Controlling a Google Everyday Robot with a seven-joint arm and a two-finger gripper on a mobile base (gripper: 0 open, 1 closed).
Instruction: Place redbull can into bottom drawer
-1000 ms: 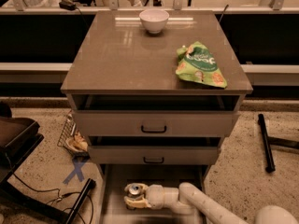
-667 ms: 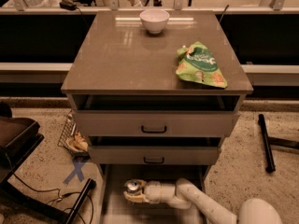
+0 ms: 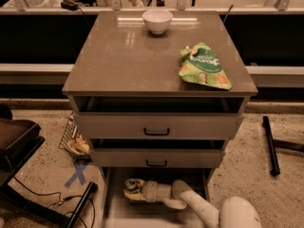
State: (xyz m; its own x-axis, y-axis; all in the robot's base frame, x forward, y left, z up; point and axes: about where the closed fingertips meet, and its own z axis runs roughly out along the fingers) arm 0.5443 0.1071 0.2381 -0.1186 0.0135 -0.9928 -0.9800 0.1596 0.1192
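the arm reaches in from the lower right, and its gripper sits low inside the open bottom drawer, closed around the redbull can, whose silver top faces up and toward the left. the pale drawer bottom spreads just below and in front of the gripper. the placing step looks nearly done: next, the can likely needs lowering onto the drawer bottom, then the grip eased off and the arm drawn clear without tipping it. above the gripper are two black-handled drawers, then the counter with a green snack bag and, farthest, a white bowl.
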